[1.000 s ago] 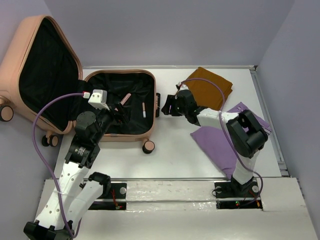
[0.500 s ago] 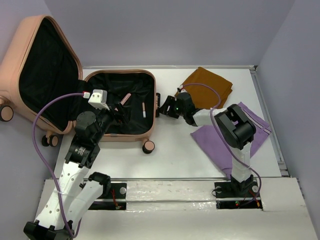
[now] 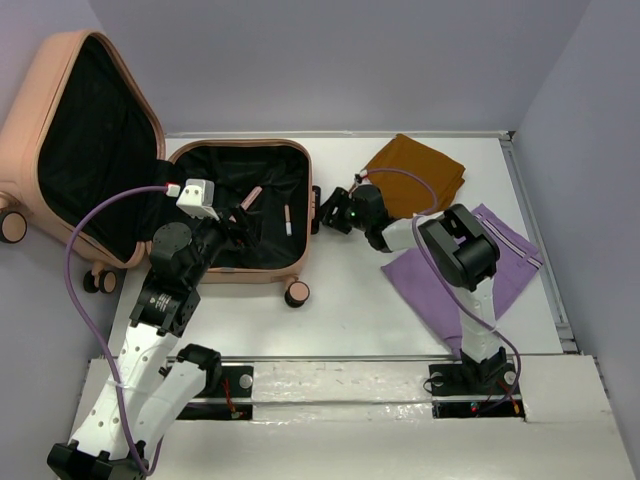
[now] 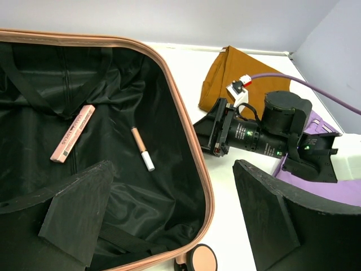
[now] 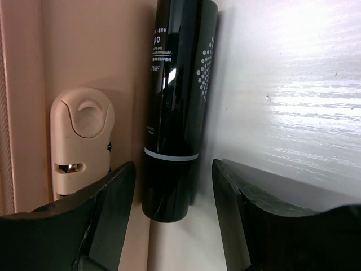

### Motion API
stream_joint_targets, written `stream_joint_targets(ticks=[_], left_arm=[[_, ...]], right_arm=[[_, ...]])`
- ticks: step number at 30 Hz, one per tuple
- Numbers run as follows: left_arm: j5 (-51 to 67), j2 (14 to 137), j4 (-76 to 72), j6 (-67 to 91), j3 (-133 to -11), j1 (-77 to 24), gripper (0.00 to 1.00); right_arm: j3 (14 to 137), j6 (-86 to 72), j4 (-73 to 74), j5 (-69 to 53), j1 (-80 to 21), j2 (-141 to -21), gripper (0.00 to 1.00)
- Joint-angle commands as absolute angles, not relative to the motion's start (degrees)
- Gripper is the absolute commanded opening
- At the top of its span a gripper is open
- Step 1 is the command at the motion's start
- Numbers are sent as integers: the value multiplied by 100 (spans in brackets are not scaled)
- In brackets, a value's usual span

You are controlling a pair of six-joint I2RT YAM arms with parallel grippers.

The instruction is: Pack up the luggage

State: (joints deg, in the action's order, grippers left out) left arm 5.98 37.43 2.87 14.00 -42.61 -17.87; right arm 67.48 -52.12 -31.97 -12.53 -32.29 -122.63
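The peach-pink luggage (image 3: 300,165) lies open on the table, its lid (image 3: 40,95) leaning back at the left. Inside on the black lining lie a pink tube (image 4: 72,132) and a thin stick with a white tip (image 4: 142,148). My left gripper (image 3: 243,222) hovers open over the middle of the luggage, holding nothing. A black tube (image 5: 175,107) lies on the table against the luggage's outer right wall (image 5: 84,56). My right gripper (image 5: 174,212) is open with the tube's near end between its fingers, not closed on it; in the top view it (image 3: 328,214) sits low beside that wall.
A folded mustard-brown cloth (image 3: 415,172) lies at the back right and a purple cloth (image 3: 450,285) under the right arm. A caster wheel (image 3: 297,293) sticks out at the luggage's near right corner. A raised rim (image 3: 535,240) borders the table on the right.
The right arm's elbow has swung left and the right gripper has edged closer along the luggage's side. The left arm has not moved.
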Motion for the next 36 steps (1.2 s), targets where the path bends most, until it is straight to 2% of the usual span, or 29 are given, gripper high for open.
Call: stream_joint_targets(ticks=[1, 5, 10, 11, 12, 13, 18, 21, 25, 27, 29, 30, 31, 33, 36], left_arm=[[659, 3700, 88, 1353, -4192, -1749, 99], [642, 3691, 79, 1345, -4184, -1749, 99], [642, 3665, 79, 1345, -4192, -1732, 99], [633, 3665, 79, 1345, -4184, -1731, 99], [642, 3665, 79, 1345, -4184, -1731, 99], [642, 3656, 88, 1345, -4175, -1731, 99], [650, 3639, 88, 1353, -4175, -1731, 99], [668, 3647, 88, 1354, -4175, -1731, 99], [677, 3630, 88, 1354, -4175, -1723, 99], [677, 3621, 79, 1354, -4184, -1723, 99], [694, 3621, 79, 1362, -4166, -1723, 99], [703, 3630, 70, 1362, -4175, -1723, 99], [703, 3639, 70, 1362, -4175, -1723, 99], [712, 3647, 70, 1362, -4166, -1723, 99], [686, 3621, 79, 1362, -4166, -1723, 99]], right_arm=[[6855, -5265, -3270, -1432, -3313, -12480, 59], [6943, -5046, -2929, -1450, -3313, -12463, 50], [7224, -4404, -2119, -1169, -3375, -12314, 49], [7225, -4360, -1970, -1117, -3375, -12279, 39], [7207, -4333, -1908, -1029, -3375, -12278, 39], [7172, -4272, -1846, -907, -3375, -12157, 32], [6690, -3719, -1399, -28, -3322, -11402, 29], [6426, -3306, -1143, 535, -3270, -11023, 29], [6135, -2857, -677, 475, -3270, -10635, 29], [6030, -2707, -502, 457, -3270, -10442, 34], [5906, -2637, -422, 536, -3270, -10354, 44], [5932, -2611, -361, 545, -3270, -10380, 53], [6063, -2576, -291, 536, -3270, -10423, 56], [6213, -2505, -124, 510, -3270, -10590, 59], [6521, -2408, 0, 483, -3270, -10792, 57]])
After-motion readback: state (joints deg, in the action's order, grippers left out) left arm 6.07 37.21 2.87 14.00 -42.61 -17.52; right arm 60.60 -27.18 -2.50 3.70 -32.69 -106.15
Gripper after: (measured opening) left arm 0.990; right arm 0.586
